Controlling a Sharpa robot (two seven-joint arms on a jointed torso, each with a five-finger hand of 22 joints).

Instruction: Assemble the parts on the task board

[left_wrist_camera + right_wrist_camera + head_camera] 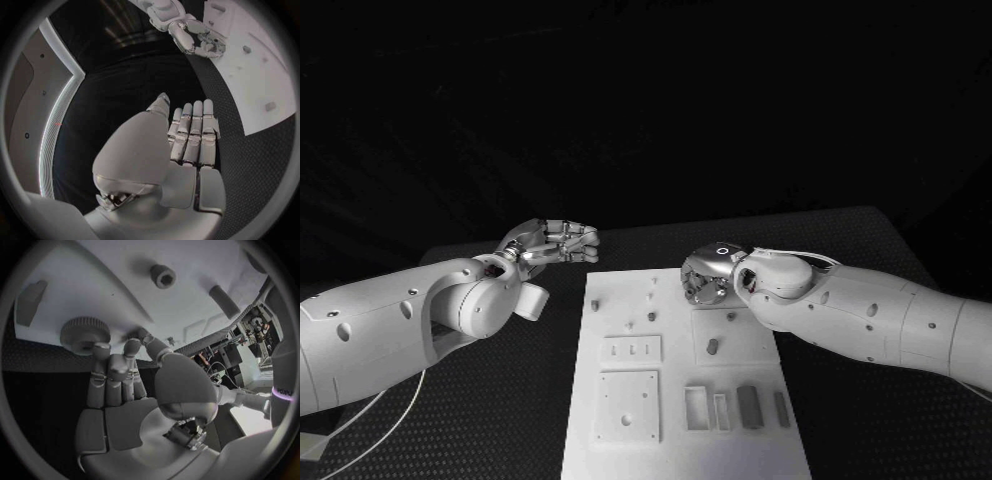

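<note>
Counter: black, textured surface; carries the task board in the middle, between the two arms.
Task board: white plate, long axis running away from the robot. Near end holds a square plate, a smaller plate with slots and a row of upright rectangular recesses. Far end lies under the right hand.
Right arm: white, enters from the right and reaches over the board's far right part.
Left arm: white, enters from the left and stops beside the board's left edge, over the bare counter.
Right hand: silver, over the far end of the board. In the right wrist view its fingertips touch the knurled round part; whether it actually grips the part, cannot tell.
Left hand: silver, off the board, near its far left corner. Fingers lie straight and side by side in the left wrist view, nothing in them; open.
Knurled round part: grey, ridged rim, stands on the board near its edge, at the right hand's fingertips.
Hex socket part: small grey piece with a central hole, standing on the board well apart from the knurled one.
Oblong peg: grey, on the board, near the hex socket part.
</note>
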